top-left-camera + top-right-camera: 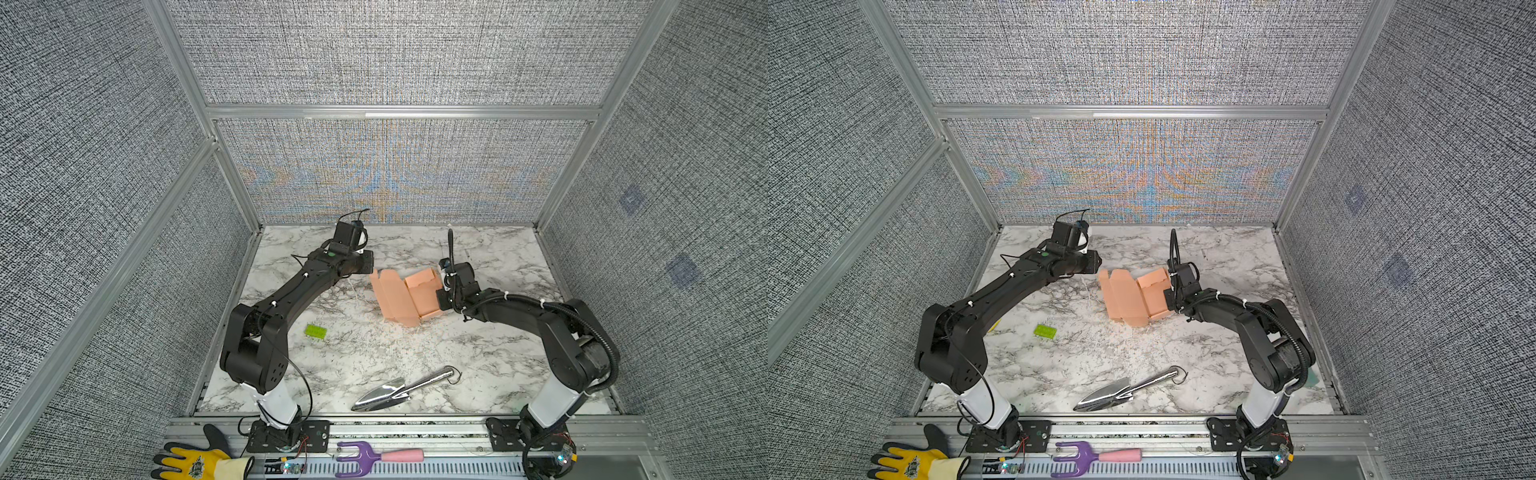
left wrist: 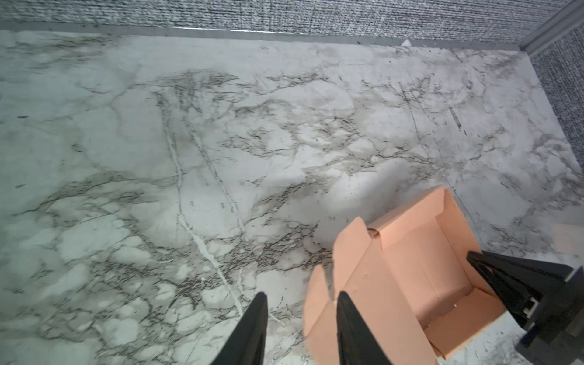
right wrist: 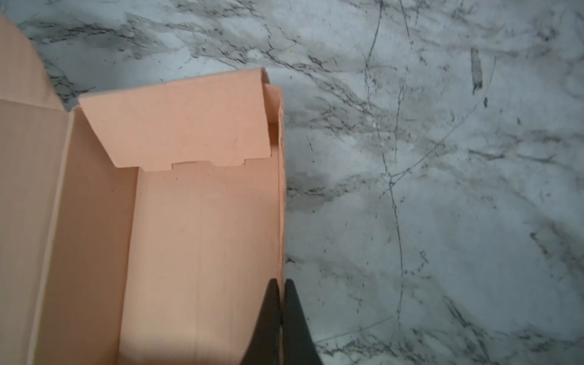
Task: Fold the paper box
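On a marble-patterned table (image 1: 374, 353) walled in by grey fabric panels, the paper box (image 1: 405, 297) sits near the centre, half folded. In both top views its right part forms an open tray with raised walls. Its lid panel spreads out to the left, tabs sticking out along the edge.

The right gripper (image 3: 282, 281) is clamped on the tray's right-hand wall, one finger inside and one outside, as its own wrist view shows. Within the tray lies only bare cardboard floor. One end flap (image 3: 177, 126) (notched along its free edge) leans inward over that floor.

The left gripper (image 2: 301, 293) hangs just beside the lid panel's far left corner with its jaws apart. In the left wrist view the lid's edge shows between the two fingers, though whether either finger touches the cardboard cannot be told.

A small green brick (image 1: 316, 331) lies on the table near the left arm, well apart from the box. A shiny metal trowel (image 1: 403, 388) rests near the front edge. On the rail in front of the table lie a yellow glove (image 1: 195, 461) and a purple hand fork (image 1: 365, 457) with a pink handle.
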`<state>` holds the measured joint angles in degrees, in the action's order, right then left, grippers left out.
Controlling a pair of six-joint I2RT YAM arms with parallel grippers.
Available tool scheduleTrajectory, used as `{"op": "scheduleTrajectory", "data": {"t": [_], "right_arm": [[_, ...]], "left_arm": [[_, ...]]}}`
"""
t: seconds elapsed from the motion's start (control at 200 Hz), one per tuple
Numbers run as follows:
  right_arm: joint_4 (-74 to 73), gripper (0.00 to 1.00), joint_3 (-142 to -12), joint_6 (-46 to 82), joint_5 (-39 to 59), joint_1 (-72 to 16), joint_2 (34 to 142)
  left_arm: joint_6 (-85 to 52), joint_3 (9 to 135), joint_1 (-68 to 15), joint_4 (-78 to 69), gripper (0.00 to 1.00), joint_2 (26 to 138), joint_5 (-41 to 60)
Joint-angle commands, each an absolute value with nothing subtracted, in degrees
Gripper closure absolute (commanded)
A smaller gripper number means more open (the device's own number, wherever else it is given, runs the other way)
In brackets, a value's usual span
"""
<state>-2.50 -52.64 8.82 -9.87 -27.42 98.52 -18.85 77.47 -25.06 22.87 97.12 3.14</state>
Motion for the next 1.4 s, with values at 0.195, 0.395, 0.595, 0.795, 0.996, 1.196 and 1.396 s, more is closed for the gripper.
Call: {"op": "scheduleTrajectory", "data": {"t": [0.195, 0.395, 0.595, 0.795, 0.996, 1.196, 1.396], "right_arm": [[-5.68, 0.95, -46.75, 32.21, -15.1, -31.11, 95.85], [-4.17, 0.95, -46.87, 42.41, -22.27, -36.43, 94.95], [-3.25, 0.98, -47.24, 51.16, -25.4, -39.35, 95.37], [-2.82, 1.0, -48.17, 56.86, -26.15, -41.28, 97.49], [-1.58, 1.0, -48.73, 62.14, -28.03, -42.36, 97.95], [0.53, 1.0, -50.09, 66.93, -28.67, -42.8, 98.26], [2.4, 1.0, -50.27, 73.3, -29.44, -43.22, 98.68]], "left_arm": [[-24.88, 70.94, -24.57, 24.27, 0.61, 91.87, -3.42], [-28.09, 66.87, -24.55, 22.7, 0.62, 87.98, 0.96], [-31.17, 59.24, -24.65, 17.79, 0.63, 82.98, 5.83], [-33.88, 54.67, -24.56, 13.92, 0.63, 80.45, 9.18], [-39.68, 51.11, -24.64, 7.48, 0.63, 77.29, 13.35], [-45.45, 44.73, -24.55, -1.92, 0.62, 71.8, 14.73], [-48.92, 38.73, -24.98, -8.82, 0.63, 68.71, 14.35]]}}
